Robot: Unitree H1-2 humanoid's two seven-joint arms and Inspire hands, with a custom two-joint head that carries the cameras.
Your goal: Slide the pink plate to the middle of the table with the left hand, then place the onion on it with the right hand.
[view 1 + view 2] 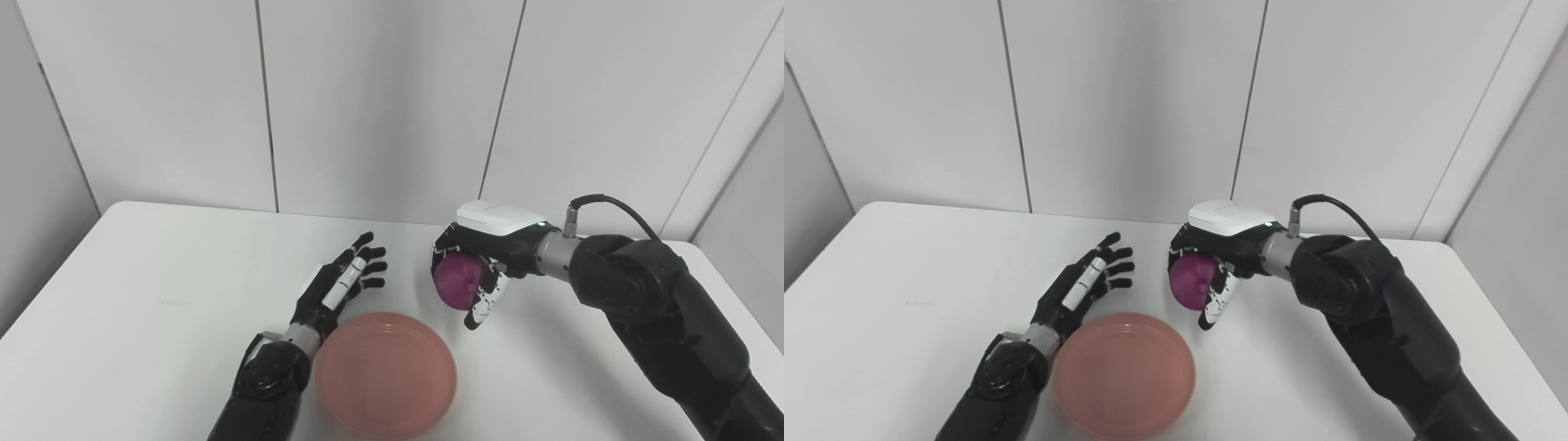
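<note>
Pink plate (386, 373) on white table (153, 294), grey panel walls; right hand (484, 269) grips onion (460, 280), left hand (340, 285) spread empty.

No legible text — none anywhere

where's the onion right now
The onion is held in the right hand, above the table, just beyond and right of the pink plate.

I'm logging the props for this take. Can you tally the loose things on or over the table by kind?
Pink plate: 1
Onion, held in the right hand: 1
Total: 2
The left hand holds nothing.
</note>
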